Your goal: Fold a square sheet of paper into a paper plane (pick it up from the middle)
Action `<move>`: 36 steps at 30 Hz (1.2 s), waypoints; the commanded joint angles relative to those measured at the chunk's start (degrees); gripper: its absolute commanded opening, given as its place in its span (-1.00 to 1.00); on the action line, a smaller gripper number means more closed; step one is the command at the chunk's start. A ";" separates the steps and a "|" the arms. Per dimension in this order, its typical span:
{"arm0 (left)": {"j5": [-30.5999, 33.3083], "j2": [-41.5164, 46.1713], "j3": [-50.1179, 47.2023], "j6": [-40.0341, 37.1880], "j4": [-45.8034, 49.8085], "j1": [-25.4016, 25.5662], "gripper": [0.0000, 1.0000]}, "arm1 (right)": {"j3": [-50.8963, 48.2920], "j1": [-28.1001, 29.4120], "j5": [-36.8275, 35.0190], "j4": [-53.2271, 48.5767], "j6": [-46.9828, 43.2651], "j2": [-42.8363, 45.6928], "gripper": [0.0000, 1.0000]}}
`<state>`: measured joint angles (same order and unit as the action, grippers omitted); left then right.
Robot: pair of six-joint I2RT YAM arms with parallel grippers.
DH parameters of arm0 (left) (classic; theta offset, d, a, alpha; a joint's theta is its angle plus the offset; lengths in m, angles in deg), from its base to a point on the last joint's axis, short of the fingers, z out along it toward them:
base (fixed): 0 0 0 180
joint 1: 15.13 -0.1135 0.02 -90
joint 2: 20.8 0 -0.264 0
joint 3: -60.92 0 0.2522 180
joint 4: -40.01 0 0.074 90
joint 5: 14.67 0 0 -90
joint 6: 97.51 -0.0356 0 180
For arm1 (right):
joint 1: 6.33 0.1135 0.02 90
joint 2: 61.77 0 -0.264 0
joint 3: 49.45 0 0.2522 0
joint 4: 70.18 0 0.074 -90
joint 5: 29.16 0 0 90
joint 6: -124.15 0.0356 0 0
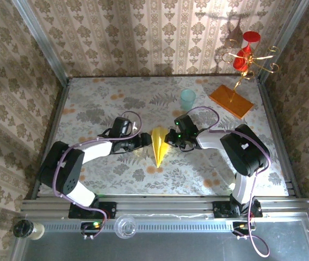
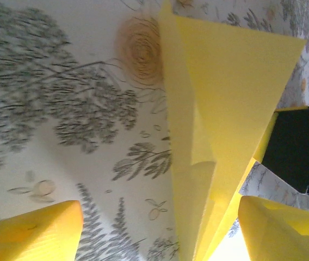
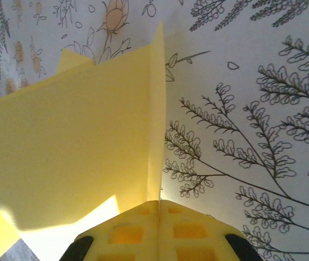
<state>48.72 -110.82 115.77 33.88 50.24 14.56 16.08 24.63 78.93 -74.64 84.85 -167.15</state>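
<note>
Yellow fingers (image 3: 127,234) of your right jaws sit at the bottom of the right wrist view, pressed flat together with no gap. The outer edge of the paper plane's wing runs down into the seam between them, so you have those jaws closed on the wing's edge. From that edge the yellow wing spreads out low over the floral bench (image 3: 252,109). In the left wrist view your left jaws stand open around the plane: one yellow finger (image 2: 32,234) is well clear of the paper with bare bench between, while the other sits just beside the plane's folded edge, and you cannot tell whether it touches. From above, the plane lies on the bench between the two arms, its narrow point aimed at the arm bases and its wider end toward the far wall. Your left arm (image 1: 73,163) reaches in to the plane's left side and your right arm (image 1: 241,149) to its right side, both wrists low and close against the paper. Beyond the plane's wide end and a little to its right stands a pale teal cup (image 1: 187,99), upright and well apart from the paper. Farther to the plane's right, past the cup, lies an orange slab (image 1: 230,100) with a gold stand (image 1: 241,81) rising from it.
</note>
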 commanded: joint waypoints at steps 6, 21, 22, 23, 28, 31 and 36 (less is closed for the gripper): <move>-0.39 -7.41 6.33 -0.14 -0.37 2.12 -0.06 | -0.44 -0.37 1.08 1.16 0.42 0.03 -0.90; 7.80 -1.93 3.16 0.19 0.39 0.86 -0.81 | -2.28 -1.41 1.17 3.64 1.75 2.75 -0.99; 7.80 -1.74 2.81 0.27 0.45 0.65 -0.81 | -2.34 -1.39 1.27 3.83 1.98 2.72 -0.99; 7.71 -1.74 2.48 0.50 0.39 0.57 -0.82 | -2.40 -1.46 1.45 4.20 2.10 2.53 -0.99; 7.09 -2.81 1.10 2.20 -1.08 0.54 -0.82 | -2.39 -1.43 2.17 5.44 2.74 0.90 -0.99; 7.90 -3.19 0.67 3.13 -1.04 0.54 -0.83 | -2.36 -1.38 2.13 5.67 2.85 -0.03 -0.99; 8.24 -4.22 0.74 3.71 -0.40 0.54 -0.80 | -1.99 -1.41 2.39 5.32 2.86 -1.31 -0.99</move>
<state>56.17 -113.96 117.06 36.46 49.80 15.26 14.38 23.43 80.59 -70.14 86.95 -166.95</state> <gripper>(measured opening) 0.097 0.059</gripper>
